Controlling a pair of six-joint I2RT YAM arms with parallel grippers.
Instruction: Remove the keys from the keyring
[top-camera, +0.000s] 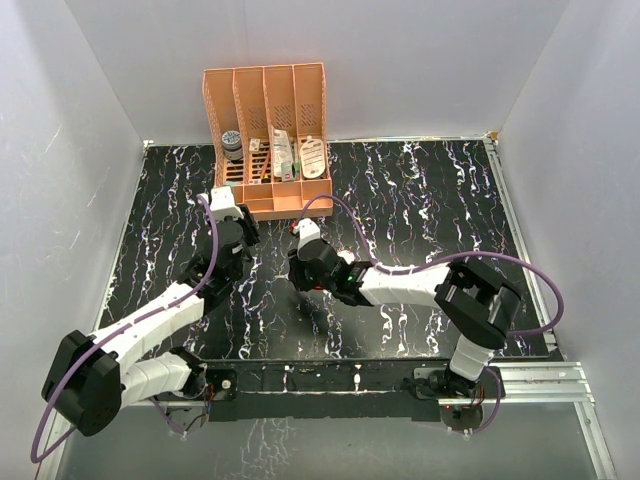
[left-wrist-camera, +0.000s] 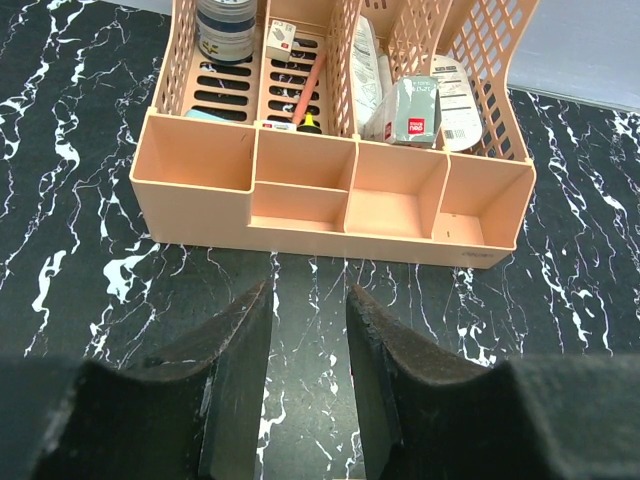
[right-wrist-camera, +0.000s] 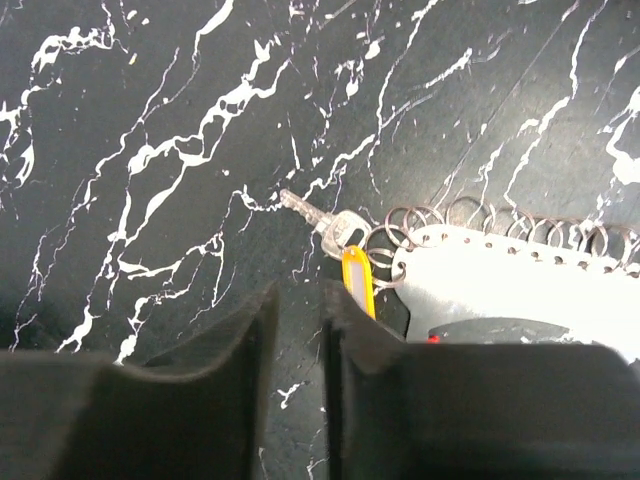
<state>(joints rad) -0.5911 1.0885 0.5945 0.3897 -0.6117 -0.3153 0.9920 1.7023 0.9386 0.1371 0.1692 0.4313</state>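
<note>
In the right wrist view a small silver key (right-wrist-camera: 322, 220) with a yellow tag (right-wrist-camera: 357, 281) lies flat on the black marbled table. It hangs on the keyring (right-wrist-camera: 385, 240), a thin wire ring at the left end of a white oval tag (right-wrist-camera: 500, 285) that carries several more wire rings and a spot of red. My right gripper (right-wrist-camera: 298, 300) hovers just below and left of the key, its jaws a narrow gap apart over bare table, the right finger (right-wrist-camera: 345, 320) beside the yellow tag. My left gripper (left-wrist-camera: 308, 292) is open and holds nothing, pointing at the rack.
An orange desk rack (top-camera: 290, 205) stands at the back of the table, holding a jar (left-wrist-camera: 226, 25), small boxes and packets; its front compartments (left-wrist-camera: 300, 235) lie just ahead of my left fingers. White walls enclose the table on three sides.
</note>
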